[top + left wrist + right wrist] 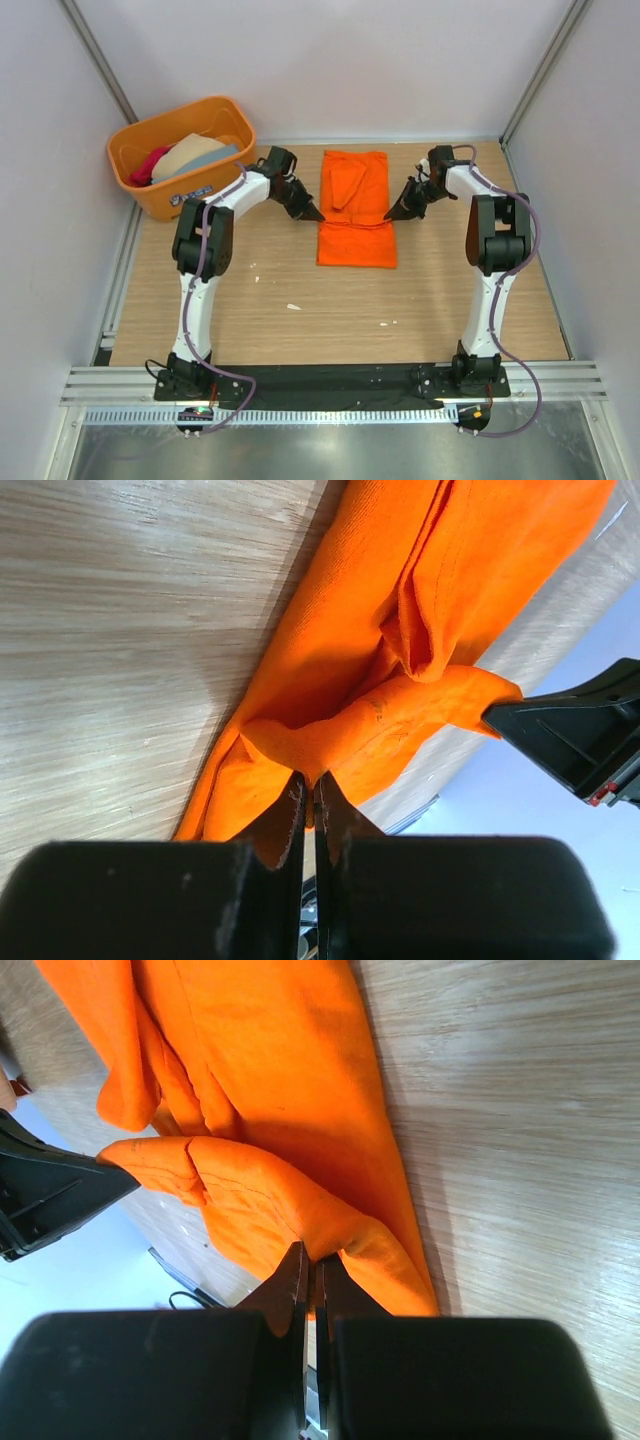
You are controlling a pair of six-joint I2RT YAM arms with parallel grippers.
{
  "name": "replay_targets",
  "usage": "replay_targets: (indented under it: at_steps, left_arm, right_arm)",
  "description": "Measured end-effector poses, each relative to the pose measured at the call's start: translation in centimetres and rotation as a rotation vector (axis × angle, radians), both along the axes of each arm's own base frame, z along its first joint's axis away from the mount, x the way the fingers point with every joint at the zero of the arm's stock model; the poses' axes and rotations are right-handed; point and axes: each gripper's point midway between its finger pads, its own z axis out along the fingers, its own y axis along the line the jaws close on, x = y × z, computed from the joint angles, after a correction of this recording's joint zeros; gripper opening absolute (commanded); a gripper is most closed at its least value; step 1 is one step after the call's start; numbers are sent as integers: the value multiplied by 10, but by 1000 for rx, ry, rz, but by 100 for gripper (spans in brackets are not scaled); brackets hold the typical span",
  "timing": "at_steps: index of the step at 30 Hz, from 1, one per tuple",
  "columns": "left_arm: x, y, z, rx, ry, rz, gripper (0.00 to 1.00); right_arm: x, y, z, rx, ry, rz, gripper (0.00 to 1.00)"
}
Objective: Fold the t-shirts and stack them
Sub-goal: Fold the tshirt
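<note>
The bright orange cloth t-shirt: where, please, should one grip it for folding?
Grip the bright orange cloth t-shirt at its long side edges, midway, one end effector low from each side: it lies flat as a narrow strip, so only edges lift. The left end effector and right end effector pinch there.

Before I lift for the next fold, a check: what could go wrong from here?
1. The left tool and right tool each pinch only a thin bit at the edge of the shirt; it could slip out during a lift.
2. The upper part lies bunched and uneven, so the fold may end crooked.
3. The tools face each other across the shirt; moving inward, they might collide.
</note>
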Motion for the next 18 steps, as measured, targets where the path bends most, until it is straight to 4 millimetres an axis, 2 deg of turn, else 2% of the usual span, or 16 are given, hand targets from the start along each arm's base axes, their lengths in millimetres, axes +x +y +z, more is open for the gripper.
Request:
replay_targets:
  at_steps: [5, 6, 8, 9, 10, 11, 12, 15, 16, 17, 18]
  left_arm:
    - [1, -1, -3, -4, 5, -3, 10]
    - [2, -2, -4, -4, 4, -4, 20]
    - [4, -2, -4, -3, -5, -9, 30]
    - [6, -2, -3, 1, -14, -14, 42]
    - [7, 0, -2, 13, -31, -24, 47]
    - [10, 2, -2, 30, -44, -26, 58]
    - [13, 4, 0, 52, -68, -33, 65]
    - [17, 17, 5, 135, -132, -46, 67]
    - [16, 21, 10, 151, -150, -48, 64]
    - [13, 24, 15, 165, -171, -57, 55]
    - [8, 26, 22, 172, -190, -65, 51]
  right_arm:
    - [3, -3, -1, 0, 0, -7, 2]
    - [4, -3, 0, 0, -1, -8, 7]
    - [9, -4, 1, 2, -10, -9, 16]
    - [12, -4, 2, 3, -15, -10, 29]
    - [16, -5, 3, 1, -22, -10, 35]
    - [20, -6, 3, -4, -33, -8, 38]
    - [25, -8, 4, -9, -45, -6, 44]
    - [35, -14, 5, -48, -73, 1, 51]
    - [35, -16, 7, -62, -81, 6, 52]
    - [34, -18, 8, -84, -90, 12, 52]
    - [32, -19, 9, -103, -96, 16, 52]
